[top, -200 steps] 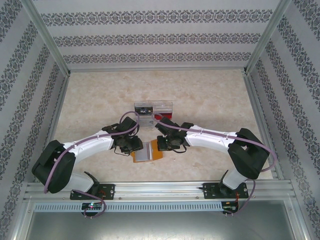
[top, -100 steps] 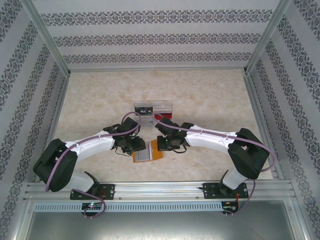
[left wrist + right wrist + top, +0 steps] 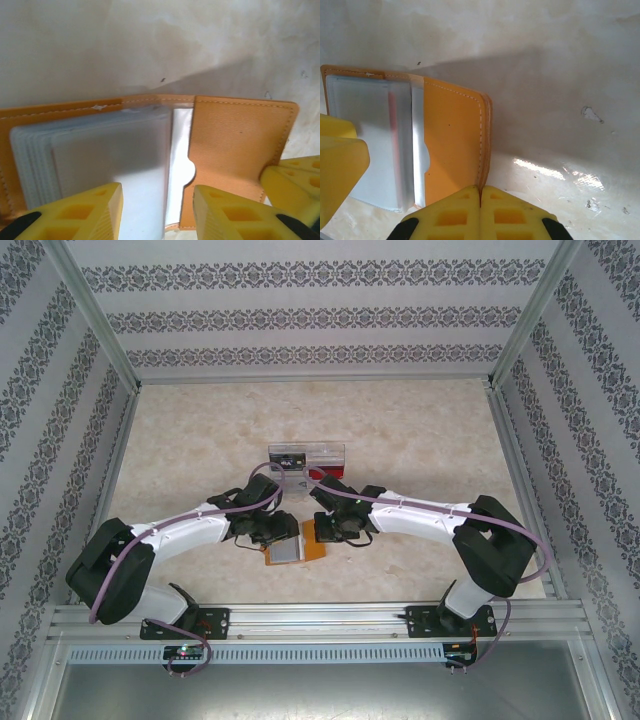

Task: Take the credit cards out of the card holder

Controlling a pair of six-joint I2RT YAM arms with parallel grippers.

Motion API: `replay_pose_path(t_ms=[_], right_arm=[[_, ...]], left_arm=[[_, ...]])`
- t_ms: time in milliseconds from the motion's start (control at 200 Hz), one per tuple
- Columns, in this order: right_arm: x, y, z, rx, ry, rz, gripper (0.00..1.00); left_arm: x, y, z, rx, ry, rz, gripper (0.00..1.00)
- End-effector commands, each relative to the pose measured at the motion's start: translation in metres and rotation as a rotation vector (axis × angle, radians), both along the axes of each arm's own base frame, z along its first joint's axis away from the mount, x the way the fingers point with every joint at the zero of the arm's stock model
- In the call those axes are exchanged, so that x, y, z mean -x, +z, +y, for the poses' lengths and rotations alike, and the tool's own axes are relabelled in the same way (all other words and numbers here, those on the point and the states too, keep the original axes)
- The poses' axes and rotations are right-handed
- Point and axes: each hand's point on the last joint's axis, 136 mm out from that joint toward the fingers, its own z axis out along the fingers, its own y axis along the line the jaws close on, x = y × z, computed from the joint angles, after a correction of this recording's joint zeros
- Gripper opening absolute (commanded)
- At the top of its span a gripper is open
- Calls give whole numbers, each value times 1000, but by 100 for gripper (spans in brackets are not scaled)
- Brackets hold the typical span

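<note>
Progress looks early to middle, extraction not finished by my reading. Card holder [image 3: 297, 546] lies open and flat on table [image 3: 420, 440], near the front, right between my two grippers. Grey-blue sleeves [image 3: 110, 150] sit stacked on its left half, orange flap with a thumb notch on its right half.

My left gripper [image 3: 157, 205] hangs over the sleeves with its fingers apart and nothing between them. It isn't clamped on any card, and I can't tell whether the tips touch the plastic. My right gripper [image 3: 480, 196] has its fingers pressed together, tips closed on the right edge of the orange flap; I judge it is pinching the holder to steady it, not carrying anything.

Done so far: holder opened and steadied. Clear tray [image 3: 330, 452] stands further back, well apart from the holder, with a dark item in it and something red [image 3: 318, 473] beside that, partly under my right arm; probably a card already out, too small to be sure.

Left to do: the right wrist view shows a thin reddish line inside the sleeves, possibly a card edge, so I judge at least one card remains. How many is hidden by the cloudy plastic. No card is in my fingers now
</note>
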Motion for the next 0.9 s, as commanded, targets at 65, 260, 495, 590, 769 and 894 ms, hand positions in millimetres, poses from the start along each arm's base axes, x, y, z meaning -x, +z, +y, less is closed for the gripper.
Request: replay_pose_path(t_ms=[65, 260, 495, 590, 769, 894], right_arm=[[5, -7, -1, 15, 2, 18, 5], [5, -8, -1, 16, 3, 18, 5], [5, -9, 1, 17, 5, 23, 5], [5, -10, 2, 16, 6, 26, 5], [5, -9, 1, 16, 6, 27, 5], [5, -10, 1, 19, 6, 29, 5]], left_arm=[[-7, 15, -13, 34, -17, -38, 42], [1, 8, 21, -113, 56, -22, 42], [14, -5, 31, -146, 68, 25, 43], [15, -10, 30, -153, 61, 46, 42], [17, -15, 36, -188, 70, 59, 42], [16, -12, 39, -193, 85, 44, 42]])
